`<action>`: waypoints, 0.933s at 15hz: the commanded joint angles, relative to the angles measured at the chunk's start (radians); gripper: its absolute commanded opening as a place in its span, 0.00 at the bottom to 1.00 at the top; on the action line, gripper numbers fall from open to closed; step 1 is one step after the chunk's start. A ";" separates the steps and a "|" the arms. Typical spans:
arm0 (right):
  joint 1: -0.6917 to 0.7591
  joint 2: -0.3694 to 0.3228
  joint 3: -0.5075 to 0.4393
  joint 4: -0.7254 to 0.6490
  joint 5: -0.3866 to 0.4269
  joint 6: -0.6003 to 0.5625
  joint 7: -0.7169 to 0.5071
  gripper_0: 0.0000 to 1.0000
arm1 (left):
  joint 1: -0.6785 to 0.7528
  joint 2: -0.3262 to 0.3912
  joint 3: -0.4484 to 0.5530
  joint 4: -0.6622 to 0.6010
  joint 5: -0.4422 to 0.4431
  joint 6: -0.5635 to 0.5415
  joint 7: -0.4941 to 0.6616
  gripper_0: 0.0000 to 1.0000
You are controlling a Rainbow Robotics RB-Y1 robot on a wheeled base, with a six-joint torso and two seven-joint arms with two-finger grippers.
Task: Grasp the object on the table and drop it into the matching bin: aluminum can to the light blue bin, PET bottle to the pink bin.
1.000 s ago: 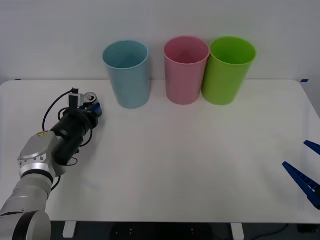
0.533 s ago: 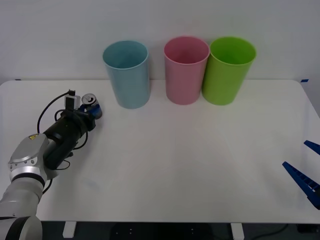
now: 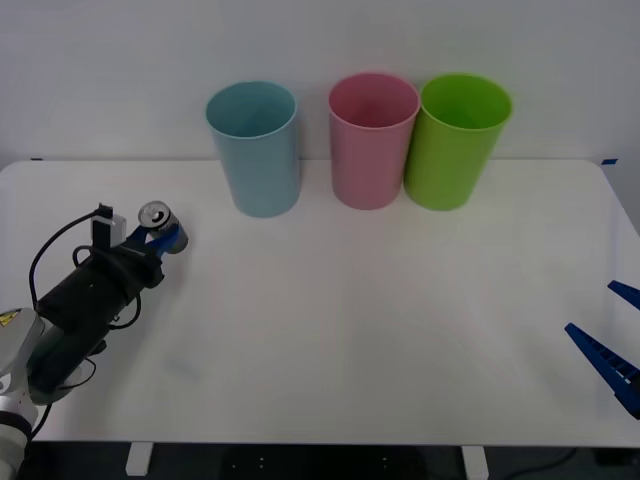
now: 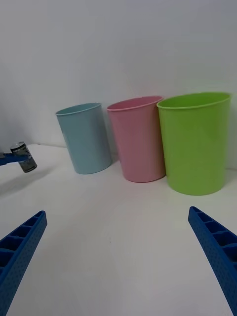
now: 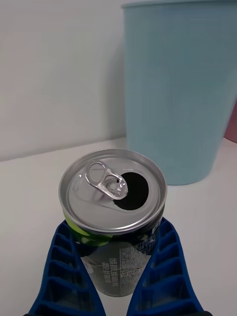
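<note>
Three bins: light blue bin (image 3: 253, 146), pink bin (image 3: 372, 138) and a lime green bin (image 3: 459, 139) stand in a row at the far side of the table (image 3: 380, 320), blue leftmost, pink and green touching or nearly so.
Can: the aluminum can (image 3: 157, 222) sits between the blue fingers of the left gripper (image 3: 155, 236), over the left part of the table, near the light blue bin but apart from it.
Can detail: silver top with pull tab up and mouth open; dark sides with print; roughly upright in the left wrist view.
Left hand state: fingers (image 5: 163, 266) pressed on both sides of the can, low on its body; the grip looks firm.
Height: from the right wrist view the can (image 4: 23, 156) appears clear of the tabletop, with a shadow below; judged lifted.
Right gripper (image 3: 612, 345): parked at the table's right edge, fingers spread wide, nothing held, well away from the work.
Step in hand (judgement): lift the can and draw it back from the bins, before carrying it to the light blue bin.
How to do it well: raise the can above the bin's rim before moving across, so neither can nor fingers clip the wall and tip the bin.
Release: centre the can over the blue opening, keep it upright, then let go.
Risk: a low approach could push the bin toward the pink one.
</note>
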 commanded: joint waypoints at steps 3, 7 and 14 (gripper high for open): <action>0.000 0.000 0.000 0.000 0.000 0.000 0.000 1.00 | 0.193 0.052 -0.014 -0.234 0.125 -0.028 0.015 0.00; 0.000 0.000 0.000 0.000 0.000 0.000 0.000 1.00 | 0.299 0.057 -0.001 -0.412 0.182 -0.003 0.055 0.00; 0.000 0.000 0.000 0.000 0.000 0.000 0.000 1.00 | 0.282 0.078 0.017 -0.555 0.145 0.026 0.260 0.00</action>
